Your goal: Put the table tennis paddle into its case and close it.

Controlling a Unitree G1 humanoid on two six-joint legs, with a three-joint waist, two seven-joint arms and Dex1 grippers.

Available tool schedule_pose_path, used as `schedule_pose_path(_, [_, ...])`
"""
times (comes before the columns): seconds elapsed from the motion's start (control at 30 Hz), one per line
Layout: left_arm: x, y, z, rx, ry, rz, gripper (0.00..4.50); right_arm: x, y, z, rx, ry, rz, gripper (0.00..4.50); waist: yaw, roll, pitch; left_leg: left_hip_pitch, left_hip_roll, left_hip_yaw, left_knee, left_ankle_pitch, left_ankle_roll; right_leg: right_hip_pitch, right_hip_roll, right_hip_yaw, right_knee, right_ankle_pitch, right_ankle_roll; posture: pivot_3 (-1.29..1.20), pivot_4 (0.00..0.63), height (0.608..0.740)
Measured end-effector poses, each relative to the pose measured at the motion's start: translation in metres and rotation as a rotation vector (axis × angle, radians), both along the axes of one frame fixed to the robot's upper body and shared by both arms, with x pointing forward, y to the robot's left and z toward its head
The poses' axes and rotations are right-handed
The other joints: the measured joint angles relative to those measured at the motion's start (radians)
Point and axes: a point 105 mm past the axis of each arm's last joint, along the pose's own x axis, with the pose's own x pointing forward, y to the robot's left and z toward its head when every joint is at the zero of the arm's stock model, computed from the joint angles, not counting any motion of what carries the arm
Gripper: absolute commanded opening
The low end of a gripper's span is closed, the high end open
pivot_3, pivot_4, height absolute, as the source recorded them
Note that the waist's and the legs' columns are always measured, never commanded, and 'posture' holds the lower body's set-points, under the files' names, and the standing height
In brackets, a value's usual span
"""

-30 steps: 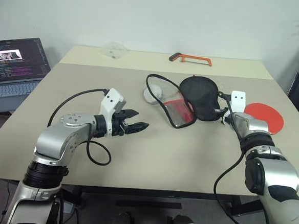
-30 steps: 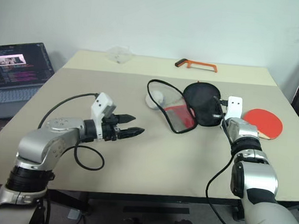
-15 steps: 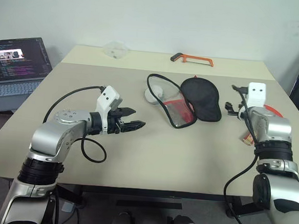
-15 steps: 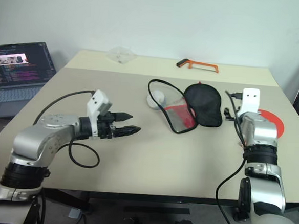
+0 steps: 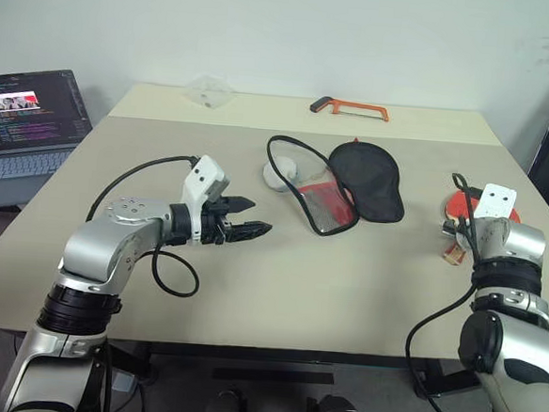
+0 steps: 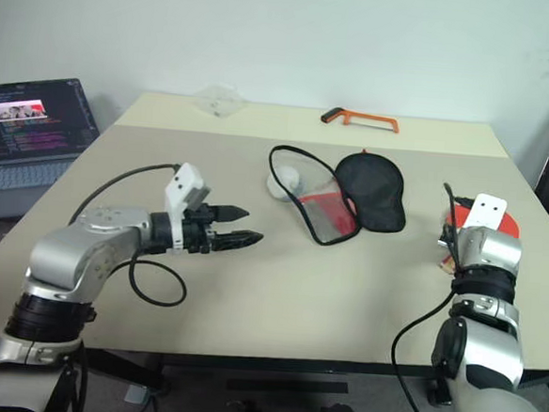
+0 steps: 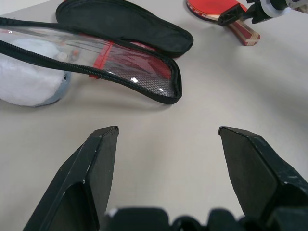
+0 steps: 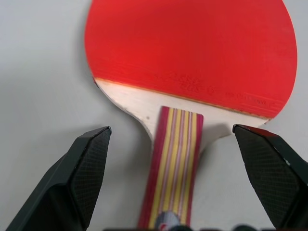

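Observation:
The table tennis paddle (image 8: pixel 192 43) lies flat at the table's right side, red face up, striped wooden handle (image 8: pixel 173 163) pointing toward me. My right gripper (image 8: pixel 172 128) hovers open over it, one finger on each side of the handle's neck and well apart from it. The case (image 5: pixel 366 179) lies unzipped at the table's middle. Its black half lies flat and its red and mesh flap (image 5: pixel 320 200) is spread out to the left. My left gripper (image 5: pixel 255 217) stands open and holds nothing, left of the case, pointing at the flap (image 7: pixel 139 67).
A white and grey round thing (image 5: pixel 278 175) sits partly under the case's flap. An orange hacksaw (image 5: pixel 349 108) and a clear plastic piece (image 5: pixel 210 90) lie at the far edge. A laptop (image 5: pixel 26 118) stands off the table's left side. The paddle lies close to the table's right edge.
My right gripper has swung from the right edge of the case's black half over to the paddle, tipped downward, and opened. The left arm has stayed where it was.

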Motion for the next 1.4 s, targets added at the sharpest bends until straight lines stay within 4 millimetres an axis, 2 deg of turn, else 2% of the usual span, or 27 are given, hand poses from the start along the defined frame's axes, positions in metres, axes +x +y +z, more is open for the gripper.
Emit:
schedule_pose_path(0.07, [0.0,0.0,0.0,0.0,0.0,0.0,3.64,-0.002,0.0,-0.005,0.003,0.022,-0.012,4.45,0.0,0.0,0.0,0.0,0.0,0.0,0.0,0.0,0.0,0.0,0.0,0.0,0.0,0.0,0.0,0.0,0.15,0.74])
schedule_pose_path(0.17, [0.0,0.0,0.0,0.0,0.0,0.001,3.64,-0.002,0.0,-0.007,0.029,0.025,-0.03,3.61,0.0,0.0,0.0,0.0,0.0,0.0,0.0,0.0,0.0,0.0,0.0,0.0,0.0,0.0,0.0,0.0,0.15,0.74])
schedule_pose_path(0.37, [0.001,0.001,0.0,0.001,-0.002,0.011,3.64,-0.001,0.003,-0.009,0.052,0.031,-0.04,1.51,0.0,0.0,0.0,0.0,0.0,0.0,0.0,0.0,0.0,0.0,0.0,0.0,0.0,0.0,0.0,0.0,0.15,0.74])
schedule_pose_path(0.43, [0.001,0.002,0.0,0.001,-0.003,0.018,3.64,-0.001,0.003,-0.008,0.041,0.032,-0.039,1.04,0.0,0.0,0.0,0.0,0.0,0.0,0.0,0.0,0.0,0.0,0.0,0.0,0.0,0.0,0.0,0.0,0.15,0.74])
schedule_pose_path(0.6, [0.002,0.003,0.0,0.002,-0.004,0.026,3.64,0.011,0.016,0.004,-0.07,0.007,0.044,1.03,-0.008,0.001,0.001,0.0,0.0,0.0,-0.001,0.0,0.0,-0.001,0.001,0.002,0.0,0.0,0.0,0.0,0.15,0.74])
schedule_pose_path(0.67, [0.002,0.003,-0.001,0.002,-0.003,0.029,3.64,0.023,0.033,0.022,-0.109,-0.048,0.112,1.03,-0.013,0.003,0.002,0.0,0.0,0.001,-0.001,0.0,0.0,-0.002,0.001,0.002,0.001,0.0,0.0,0.0,0.15,0.74])
schedule_pose_path(0.83, [0.002,0.004,-0.001,0.0,-0.004,0.04,3.64,0.054,0.088,0.088,-0.175,-0.252,0.3,1.03,-0.013,0.004,0.002,0.0,0.0,0.0,-0.003,0.0,0.0,-0.002,0.001,0.001,0.0,0.0,-0.001,0.0,0.15,0.74])
schedule_pose_path(0.9, [0.002,0.003,-0.001,0.0,-0.008,0.042,3.64,0.061,0.109,0.099,-0.181,-0.294,0.366,1.03,-0.01,0.004,0.002,0.0,0.0,0.0,-0.003,0.0,0.0,-0.002,0.001,0.0,0.0,-0.001,-0.001,0.0,0.15,0.74])
schedule_pose_path(0.97, [0.001,0.002,0.0,-0.001,-0.012,0.04,3.64,0.065,0.119,0.092,-0.179,-0.28,0.403,1.03,-0.002,0.003,0.002,-0.001,0.0,0.0,-0.003,0.0,0.0,-0.002,0.001,-0.001,-0.001,-0.001,-0.001,0.0,0.15,0.74])
schedule_pose_path(1.17, [-0.002,0.001,-0.001,0.004,-0.016,0.043,3.64,0.065,0.134,0.032,-0.121,-0.121,0.459,1.03,0.007,0.003,0.003,-0.001,0.0,0.001,-0.002,0.0,0.0,-0.002,-0.001,-0.001,-0.001,-0.001,-0.001,0.0,0.15,0.74])
schedule_pose_path(1.23, [-0.003,0.001,-0.003,0.007,-0.011,0.047,3.64,0.064,0.133,0.025,-0.117,-0.108,0.459,1.03,0.004,0.003,0.003,-0.001,0.0,0.0,-0.003,0.0,0.0,-0.002,-0.001,-0.001,0.0,-0.001,-0.001,0.0,0.15,0.74])
schedule_pose_path(1.4, [-0.006,-0.001,-0.004,0.004,-0.009,0.042,3.64,0.065,0.134,0.024,-0.122,-0.125,0.47,1.03,0.0,0.003,0.003,-0.001,0.0,0.0,-0.003,0.0,0.0,-0.002,0.0,-0.001,0.0,-0.001,-0.001,0.0,0.15,0.74])
